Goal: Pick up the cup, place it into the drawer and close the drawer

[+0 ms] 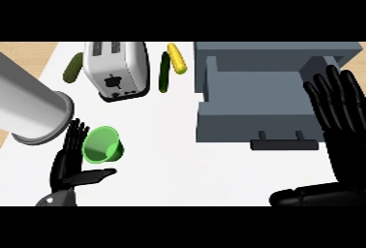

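My left hand (75, 162) was wide open beside the cup (103, 144); I figured it could tip and roll on the counter

**A:** what else is sitting on that white counter (178, 174)?

**B:** silver toaster (116, 69) near the back, two slots up top. One green cucumber (73, 67) lies just left of it, another dark green cucumber (164, 72) on its right, and a yellow corn cob (176, 58) right beside that one. Wood-coloured surface (22, 51) shows past the counter's left edge.
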